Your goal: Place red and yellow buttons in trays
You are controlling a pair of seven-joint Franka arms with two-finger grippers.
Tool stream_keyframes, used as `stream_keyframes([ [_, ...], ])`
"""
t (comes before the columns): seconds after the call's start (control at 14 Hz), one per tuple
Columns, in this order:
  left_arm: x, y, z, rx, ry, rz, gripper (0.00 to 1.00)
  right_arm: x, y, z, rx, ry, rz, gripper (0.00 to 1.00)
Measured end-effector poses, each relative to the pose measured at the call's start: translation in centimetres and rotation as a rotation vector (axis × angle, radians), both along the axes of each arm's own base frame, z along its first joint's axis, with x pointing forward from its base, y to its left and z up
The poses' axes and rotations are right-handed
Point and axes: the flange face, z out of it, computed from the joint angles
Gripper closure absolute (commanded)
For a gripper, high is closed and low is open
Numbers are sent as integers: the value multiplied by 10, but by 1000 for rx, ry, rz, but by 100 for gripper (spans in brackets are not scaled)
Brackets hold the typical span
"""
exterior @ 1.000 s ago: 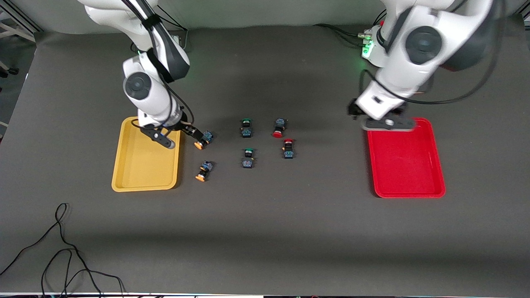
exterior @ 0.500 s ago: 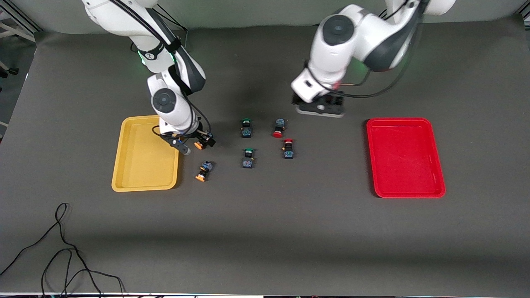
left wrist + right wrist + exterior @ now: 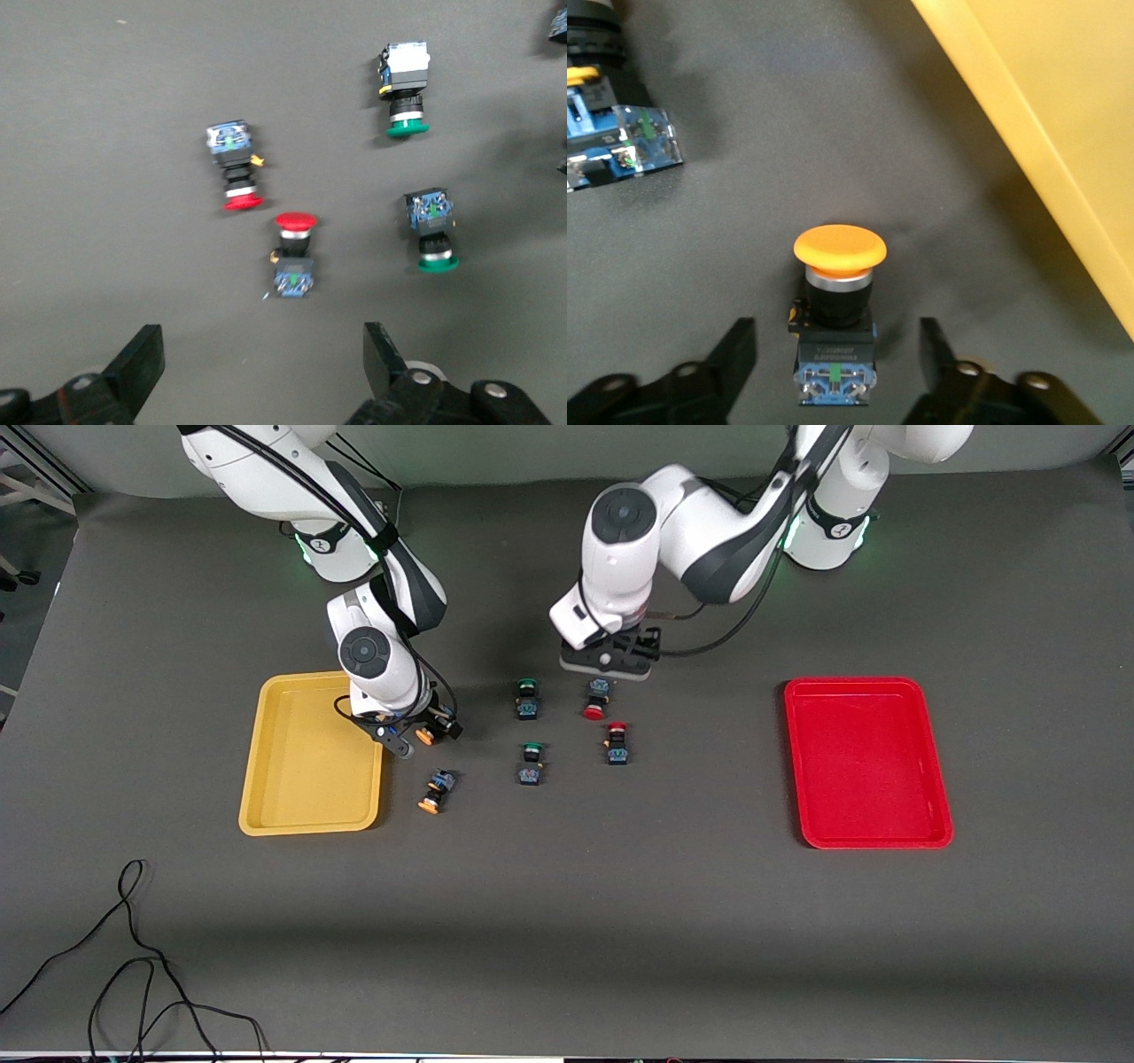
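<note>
- I'm seeing one yellow button lying nearest the front camera, beside the yellow tray.
- My right gripper is straddling the other yellow button — jaws released.
- My left gripper is hanging spread over the red buttons; the red tray is sitting well apart.

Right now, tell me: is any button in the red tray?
No, the red tray holds nothing; both red buttons lie on the table mat.
</note>
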Motion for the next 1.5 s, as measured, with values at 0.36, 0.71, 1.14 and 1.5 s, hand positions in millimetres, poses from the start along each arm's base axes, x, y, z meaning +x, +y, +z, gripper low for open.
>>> stream_keyframes([
  [0.36,-1,-15,-86,27,8,-11,0,3,-3,1,4,-14,-8,80],
  [0.71,-4,-10,-145,40,15,-23,0,20,-25,42,-9,-1,-56,80],
  [1.14,-17,-13,-171,58,38,-30,62,30,-144,172,53,40,-108,80],
  [1.5,-13,-15,-168,58,35,51,85,7,-230,115,84,39,-96,79],
])
